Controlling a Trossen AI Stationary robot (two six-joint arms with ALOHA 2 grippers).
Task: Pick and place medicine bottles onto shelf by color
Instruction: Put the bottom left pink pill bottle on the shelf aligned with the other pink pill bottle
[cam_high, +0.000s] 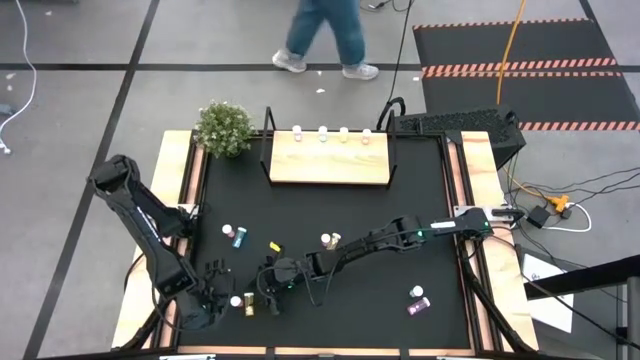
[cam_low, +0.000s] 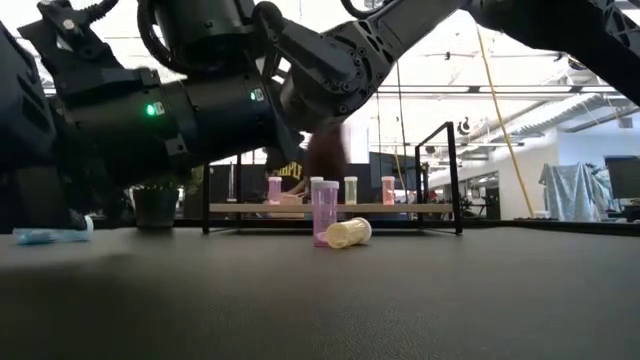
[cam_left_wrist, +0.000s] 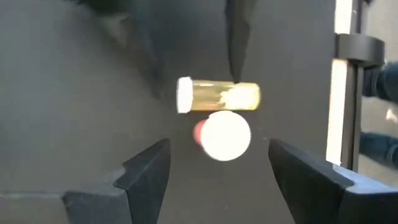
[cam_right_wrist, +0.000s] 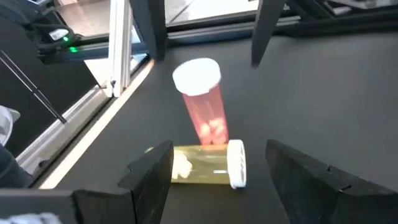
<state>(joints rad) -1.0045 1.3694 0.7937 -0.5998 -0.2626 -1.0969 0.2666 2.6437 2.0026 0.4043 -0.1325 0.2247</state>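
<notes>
A pink medicine bottle (cam_left_wrist: 225, 135) with a white cap stands upright near the table's near left corner. A yellow one (cam_left_wrist: 217, 96) lies on its side right beside it. My left gripper (cam_left_wrist: 219, 148) hangs open above the pair, its fingers on either side of the pink bottle's cap. My right gripper (cam_right_wrist: 219, 150) is open and reaches in low from the right. Its fingers stand at the two ends of the yellow bottle (cam_right_wrist: 208, 165), with the pink bottle (cam_right_wrist: 202, 99) just beyond. The shelf (cam_high: 328, 160) at the far edge carries several upright bottles.
Loose bottles lie around: a pink and a teal one (cam_high: 238, 237), a yellow one (cam_high: 274, 245), a pair at mid table (cam_high: 329, 240) and a purple pair at the near right (cam_high: 416, 300). A small plant (cam_high: 224, 128) stands left of the shelf. A person walks beyond the table.
</notes>
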